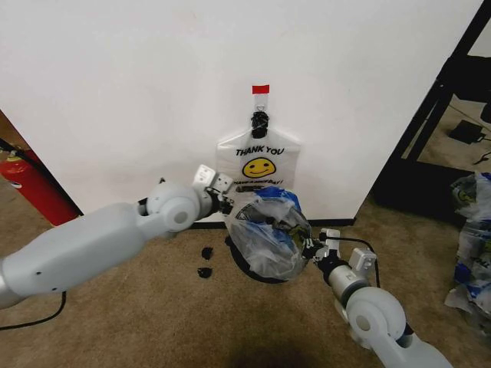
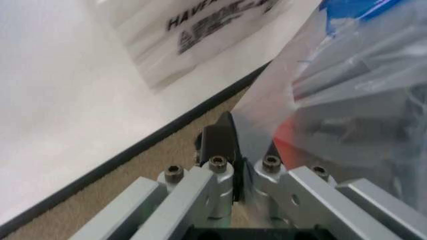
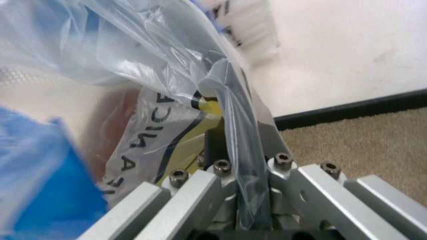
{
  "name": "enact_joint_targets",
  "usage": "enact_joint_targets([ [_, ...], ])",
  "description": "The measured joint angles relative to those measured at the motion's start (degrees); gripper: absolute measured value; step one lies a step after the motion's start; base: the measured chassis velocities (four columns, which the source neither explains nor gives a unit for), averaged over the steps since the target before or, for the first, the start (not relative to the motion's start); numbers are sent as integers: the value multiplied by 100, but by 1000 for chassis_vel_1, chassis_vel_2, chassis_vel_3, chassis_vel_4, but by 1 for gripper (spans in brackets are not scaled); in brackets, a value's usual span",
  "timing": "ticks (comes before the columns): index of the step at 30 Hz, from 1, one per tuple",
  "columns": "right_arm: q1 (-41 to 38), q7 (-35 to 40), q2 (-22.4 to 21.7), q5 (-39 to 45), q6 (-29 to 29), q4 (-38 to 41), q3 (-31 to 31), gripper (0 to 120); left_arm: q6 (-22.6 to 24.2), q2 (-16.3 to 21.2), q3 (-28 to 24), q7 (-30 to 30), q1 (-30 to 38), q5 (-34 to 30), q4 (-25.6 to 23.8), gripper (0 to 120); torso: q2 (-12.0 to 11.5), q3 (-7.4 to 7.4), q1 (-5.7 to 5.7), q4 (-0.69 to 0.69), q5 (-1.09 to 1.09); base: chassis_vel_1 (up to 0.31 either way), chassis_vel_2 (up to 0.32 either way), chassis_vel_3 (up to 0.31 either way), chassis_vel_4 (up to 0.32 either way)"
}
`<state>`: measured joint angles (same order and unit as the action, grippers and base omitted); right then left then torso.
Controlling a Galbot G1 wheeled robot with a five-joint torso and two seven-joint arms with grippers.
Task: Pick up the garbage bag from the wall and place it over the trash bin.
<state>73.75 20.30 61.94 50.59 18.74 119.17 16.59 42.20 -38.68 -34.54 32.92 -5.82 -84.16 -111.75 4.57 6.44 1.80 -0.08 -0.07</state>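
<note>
The clear, crinkly garbage bag [image 1: 268,234] with blue patches is draped over the trash bin [image 1: 257,277], whose dark shape shows through the plastic at the foot of the white wall [image 1: 138,84]. My left gripper [image 1: 229,205] is shut on the bag's left edge. In the left wrist view its fingers [image 2: 220,145] pinch the thin plastic [image 2: 347,95]. My right gripper [image 1: 311,247] is shut on the bag's right edge, and a fold of the film [image 3: 230,105] runs between its fingers [image 3: 260,125]. The bag is stretched between the two grippers.
A translucent "THANK YOU" smiley bag [image 1: 259,162] hangs from a black clip [image 1: 260,120] under red tape [image 1: 261,90]. A red fire extinguisher [image 1: 31,184] stands at the left and a black shelf frame [image 1: 430,115] at the right. Small black pieces [image 1: 205,262] lie on the carpet.
</note>
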Motion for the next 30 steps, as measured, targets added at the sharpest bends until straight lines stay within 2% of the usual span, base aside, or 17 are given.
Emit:
enact_joint_targets([
  [6, -62, 166, 117, 556, -120, 16, 156, 0, 0, 428, 254, -213, -456, 149, -269, 0, 0, 0, 0, 1, 3, 0, 0, 0, 0],
  [19, 110, 224, 174, 1434, -191, 248, 450, 0, -13, 503, 469, -425, -1290, 398, -494, 0, 0, 0, 0, -1, 1, 0, 0, 0, 0],
  [24, 33, 318, 199, 1522, -190, 232, 433, 0, -95, 534, 513, -481, -1570, 429, -642, 0, -1, 0, 0, 2, 0, 0, 0, 0, 0],
  [29, 1, 412, 184, 1393, -164, 98, 334, 0, -194, 669, 774, -504, -1617, 562, -811, 18, -1, 0, 0, -2, 3, 0, 0, 0, 0],
  [30, 1, 412, 184, 1393, -164, 98, 334, 0, -194, 669, 774, -504, -1617, 562, -811, 18, -1, 0, 0, -2, 3, 0, 0, 0, 0],
])
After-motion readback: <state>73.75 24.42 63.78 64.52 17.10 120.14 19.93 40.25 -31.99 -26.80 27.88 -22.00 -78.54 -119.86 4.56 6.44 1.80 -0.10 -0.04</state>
